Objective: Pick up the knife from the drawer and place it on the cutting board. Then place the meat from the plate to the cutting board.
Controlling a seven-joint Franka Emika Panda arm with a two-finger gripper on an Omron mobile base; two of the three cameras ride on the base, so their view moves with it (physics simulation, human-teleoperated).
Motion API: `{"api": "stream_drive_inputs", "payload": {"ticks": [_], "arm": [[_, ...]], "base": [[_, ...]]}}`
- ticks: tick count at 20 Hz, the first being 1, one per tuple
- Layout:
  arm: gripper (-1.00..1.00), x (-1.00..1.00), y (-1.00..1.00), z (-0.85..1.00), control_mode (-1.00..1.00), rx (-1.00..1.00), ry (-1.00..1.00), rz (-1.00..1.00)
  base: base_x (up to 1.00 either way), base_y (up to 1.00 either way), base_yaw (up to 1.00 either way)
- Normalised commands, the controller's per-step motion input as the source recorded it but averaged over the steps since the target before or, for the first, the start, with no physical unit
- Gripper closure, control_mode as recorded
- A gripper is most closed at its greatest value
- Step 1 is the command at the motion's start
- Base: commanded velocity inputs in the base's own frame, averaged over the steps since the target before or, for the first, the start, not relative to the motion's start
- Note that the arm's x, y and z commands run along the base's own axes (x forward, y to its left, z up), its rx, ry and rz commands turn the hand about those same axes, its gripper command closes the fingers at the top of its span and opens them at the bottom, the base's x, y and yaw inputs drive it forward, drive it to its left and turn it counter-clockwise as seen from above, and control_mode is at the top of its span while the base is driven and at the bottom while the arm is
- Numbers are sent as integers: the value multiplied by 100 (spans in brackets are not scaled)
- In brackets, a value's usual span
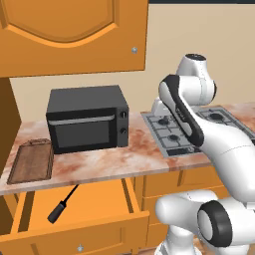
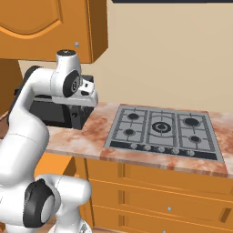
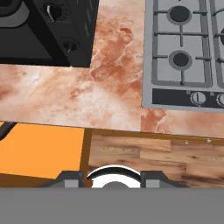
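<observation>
The orange drawer [image 1: 99, 204] stands pulled open under the counter. The black knife [image 1: 62, 204] lies slanted on its floor, handle toward the front. The dark brown cutting board [image 1: 32, 162] rests on the counter at the far left, beside the microwave. My gripper [image 3: 112, 178] hovers above the counter between microwave and stove, pointing down, with its fingertips [image 3: 70, 178] apart and nothing between them. A corner of the drawer [image 3: 39, 153] lies below it to the left. The meat and the plate are out of view.
A black microwave [image 1: 87, 119] stands on the marble counter [image 1: 114, 159], and a grey gas stove [image 2: 161, 129] is set into it to the right. An orange wall cabinet [image 1: 74, 35] hangs above the microwave. Shut drawers [image 2: 159, 182] run under the stove.
</observation>
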Motion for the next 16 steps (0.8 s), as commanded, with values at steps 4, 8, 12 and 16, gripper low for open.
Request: {"api": "stream_drive_inputs", "payload": {"ticks": [4,8,12,16], "arm": [[-100,-17,0,0,-100,0,-6,0],[-100,-48,10,0,-100,0,-15,0],[-100,-46,14,0,-100,0,-2,0],[-100,-45,13,0,-100,0,0,0]], "base": [[0,0,0],[0,0,0],[0,0,0],[0,0,0]]}}
